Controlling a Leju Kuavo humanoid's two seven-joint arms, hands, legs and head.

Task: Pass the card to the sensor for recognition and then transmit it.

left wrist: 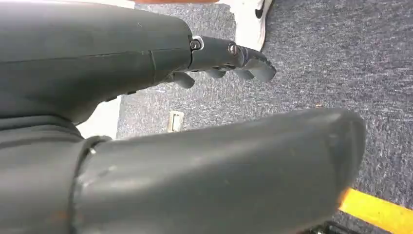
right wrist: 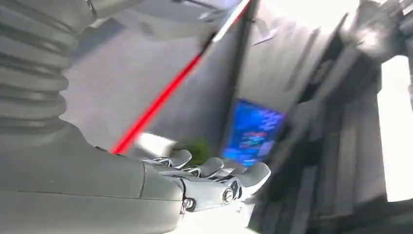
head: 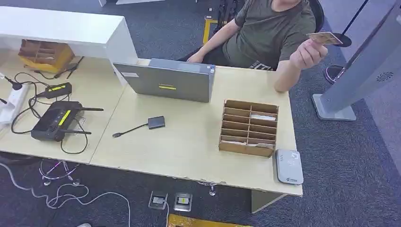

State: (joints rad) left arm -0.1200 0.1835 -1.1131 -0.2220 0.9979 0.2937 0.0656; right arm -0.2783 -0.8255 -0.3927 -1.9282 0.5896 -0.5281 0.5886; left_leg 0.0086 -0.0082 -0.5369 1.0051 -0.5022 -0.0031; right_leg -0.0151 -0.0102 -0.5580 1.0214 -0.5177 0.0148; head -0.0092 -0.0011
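**One card offered, both robot hands empty**

One card [head: 325, 38] is held up by a seated person's hand [head: 308, 53] beyond the far right corner of the desk [head: 189, 142], well apart from the grey card reader [head: 289, 166] lying at the near right edge beside the wooden slotted organiser [head: 248, 127]. The left hand [left wrist: 214, 141] hangs over carpet, thumb and fingers apart, holding nothing; the right hand [right wrist: 204, 183], raised, has its fingers stretched out open, holding nothing. The risk, as I judge it, is a fumbled handover: a thin card pinched off-centre could slip to the floor. From the head view come the card, desk and reader; from the wrist views, how the hands stand.
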